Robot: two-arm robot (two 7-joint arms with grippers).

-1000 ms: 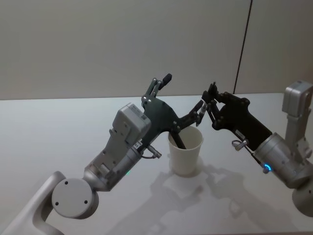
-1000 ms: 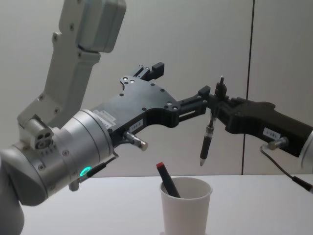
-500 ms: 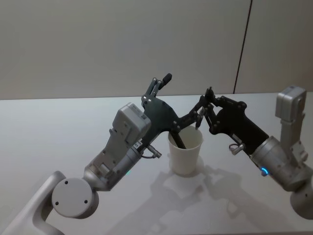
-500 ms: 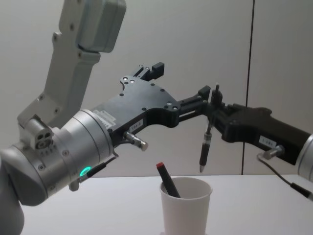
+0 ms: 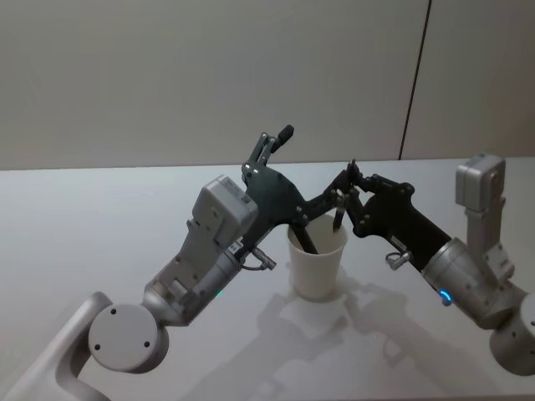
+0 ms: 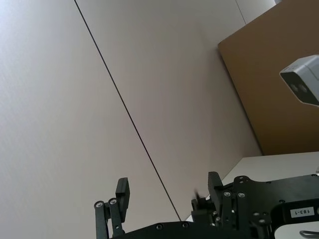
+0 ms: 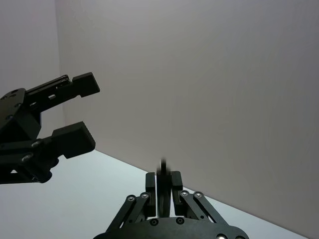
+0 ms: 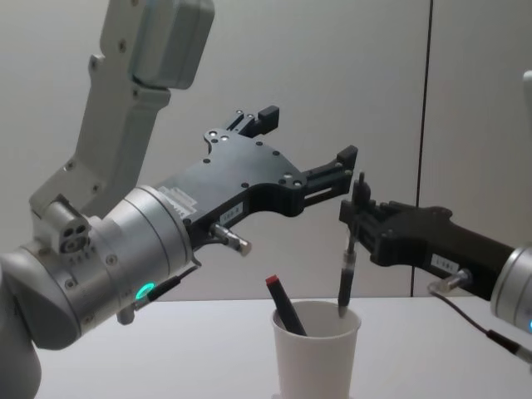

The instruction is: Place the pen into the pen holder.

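Gripping the pen (image 8: 347,274) upright in closed jaws, right gripper (image 8: 356,218) over the pen holder (image 8: 317,353), tip at the rim. Left gripper (image 8: 307,141) above, jaws wide apart, empty. Red-capped pen (image 8: 285,305) already inside, on the surface (image 5: 100,225).

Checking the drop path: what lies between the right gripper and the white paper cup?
In the chest view, just the dark pen the right gripper holds, tip at the white paper cup rim.

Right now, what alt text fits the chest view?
The right gripper holds a pen upright, tip at the rim of a white cup holding a red-capped pen. The left gripper hangs open above.
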